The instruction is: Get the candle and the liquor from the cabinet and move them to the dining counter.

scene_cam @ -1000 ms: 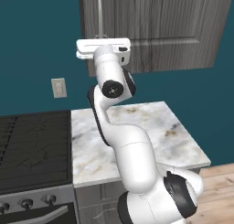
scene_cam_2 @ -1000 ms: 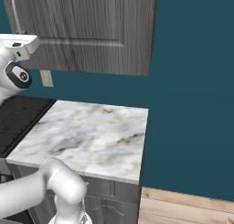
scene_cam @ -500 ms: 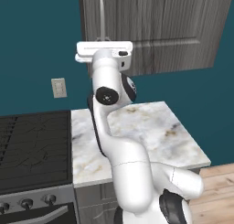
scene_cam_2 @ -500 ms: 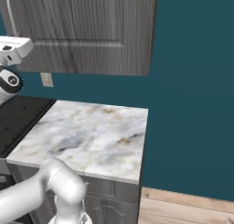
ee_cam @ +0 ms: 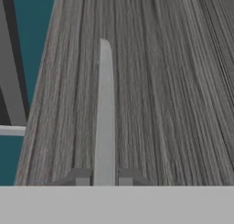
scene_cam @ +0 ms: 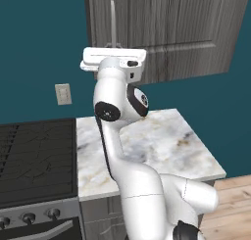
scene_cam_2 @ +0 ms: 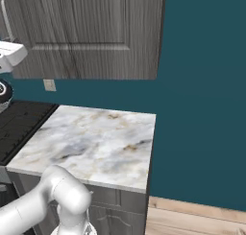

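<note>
Since a second ago the arm has pulled back a bit, with the white hand still sitting against the cabinet [scene_cam: 166, 33] door, right at the lower end of the handle [scene_cam: 112, 21]. In the hand view the gripper [ee_cam: 104, 177] is looking straight along that long silver bar handle [ee_cam: 105, 109], and its two dark finger tips [ee_cam: 82, 177] are pinching in on either side of the bar, closed tight on it with no gap showing. The door itself is slightly open, dark grey wood grain running the length of the view, with a strip of teal wall [ee_cam: 34, 45] showing past its edge. In the left base view the arm is rising from the lower right and reaching up over the small marble worktop [scene_cam: 162, 146], which is sitting between the black stove [scene_cam: 34, 156] on its left edge and open floor on the right. A pale wall outlet [scene_cam: 62, 93] is hanging on the teal wall above the stove. In the right base view the cabinet [scene_cam_2: 96, 32] is hanging over the back edge of the worktop [scene_cam_2: 96, 143], and the hand is poking in at the left edge near the handle [scene_cam_2: 6, 18]. With the door only slightly open I can't tell where the candle and the liquor are sitting.
</note>
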